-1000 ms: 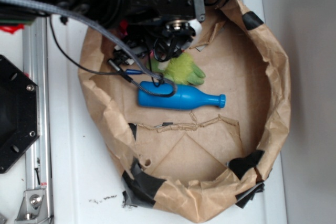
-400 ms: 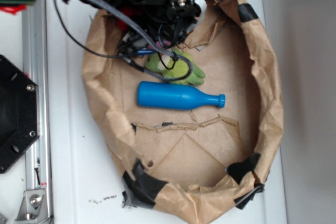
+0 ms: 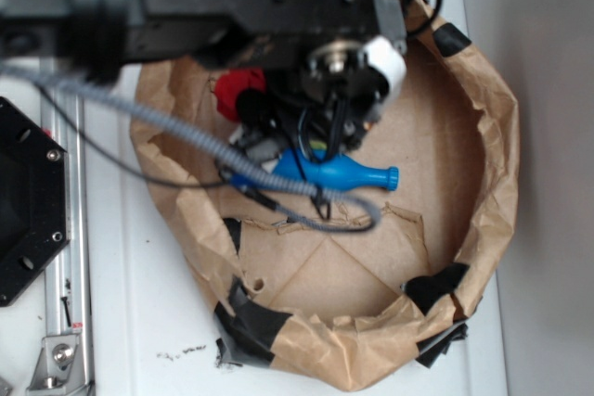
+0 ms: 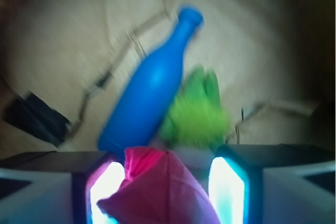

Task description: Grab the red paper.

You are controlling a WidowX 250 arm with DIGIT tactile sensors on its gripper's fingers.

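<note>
The red paper [image 4: 163, 190], a crumpled red ball, sits between my gripper's [image 4: 167, 192] two glowing fingers [image 4: 107, 195], which close against it. From outside, the red paper [image 3: 237, 90] shows at the upper left inside the brown ring, beside the dark gripper [image 3: 251, 107] under the arm. Beneath it lie the blue bottle [image 4: 152, 93] and the green plush toy [image 4: 197, 114], side by side on the cardboard floor. The arm and its cables cover most of the toy in the exterior view; the blue bottle [image 3: 345, 173] pokes out with its neck pointing right.
A crumpled brown paper wall [image 3: 492, 183] patched with black tape [image 3: 436, 287] rings the cardboard floor. A metal rail [image 3: 65, 229] and a black plate [image 3: 23, 201] stand at the left on the white table. Loose cables [image 3: 306, 206] drape over the bottle.
The arm has swung down and right across the ring and looms larger. It now covers the green toy and half the bottle. More of the red paper shows at the gripper.
</note>
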